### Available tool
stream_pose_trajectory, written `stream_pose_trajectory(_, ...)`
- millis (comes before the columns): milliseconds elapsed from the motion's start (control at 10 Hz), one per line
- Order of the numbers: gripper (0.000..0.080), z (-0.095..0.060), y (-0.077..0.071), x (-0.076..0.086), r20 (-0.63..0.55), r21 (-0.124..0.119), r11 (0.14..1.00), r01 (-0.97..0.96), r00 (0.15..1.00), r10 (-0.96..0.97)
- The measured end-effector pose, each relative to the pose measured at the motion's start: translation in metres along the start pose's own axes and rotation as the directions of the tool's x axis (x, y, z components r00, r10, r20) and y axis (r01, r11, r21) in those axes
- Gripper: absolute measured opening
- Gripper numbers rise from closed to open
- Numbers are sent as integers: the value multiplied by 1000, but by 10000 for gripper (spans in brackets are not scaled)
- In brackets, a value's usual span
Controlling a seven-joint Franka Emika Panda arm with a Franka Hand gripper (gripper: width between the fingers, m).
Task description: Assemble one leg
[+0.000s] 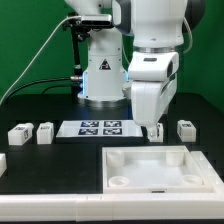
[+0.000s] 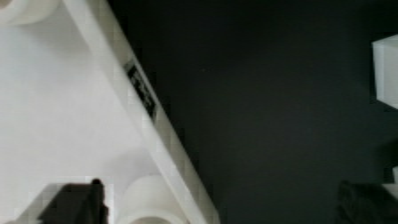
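White plastic parts lie on a black counter (image 1: 60, 172), shown from an exterior view and from my wrist. My tool (image 1: 152, 126) hangs low over the counter, just behind the far edge of the panel (image 1: 160, 168), a large flat square with round corner sockets. In the wrist view the two dark fingers (image 2: 71, 203) stand wide apart with the panel's edge, one of its sockets and bare counter between them. The tool is spread open and grips nothing.

The nearest leg (image 1: 185, 128) sits on the counter just to the exterior view's right of the tool, apart from both the tool and the panel. Two spare legs (image 1: 20, 132) rest well off to the exterior view's left, beyond the marker board (image 1: 97, 127). A white block (image 2: 386, 70) at the edge of the wrist view may be that nearest leg, but too little shows to be sure.

I judge the leg light, stiff and smooth, so a little slippery but not fragile. I would close squarely on two opposite flat sides near its middle, so it neither twists nor tips. That leaves one end free for a socket.
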State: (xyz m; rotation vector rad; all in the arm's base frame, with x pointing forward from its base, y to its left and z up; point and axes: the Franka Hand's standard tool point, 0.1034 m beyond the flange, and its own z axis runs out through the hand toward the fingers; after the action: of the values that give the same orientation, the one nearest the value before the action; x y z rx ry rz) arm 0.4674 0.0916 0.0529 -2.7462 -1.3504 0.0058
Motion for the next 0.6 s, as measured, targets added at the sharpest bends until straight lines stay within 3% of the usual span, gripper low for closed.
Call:
stream_pose_trajectory(100, 649, 1, -10, -3, 4, 8, 983, -185, 983, 185)
stream_pose_trajectory(300, 649, 1, -25, 8, 6, 19, 877, -480, 877, 480)
stream_pose_trajectory(600, 649, 6, -59, 32, 27, 27, 593, -805, 593, 805)
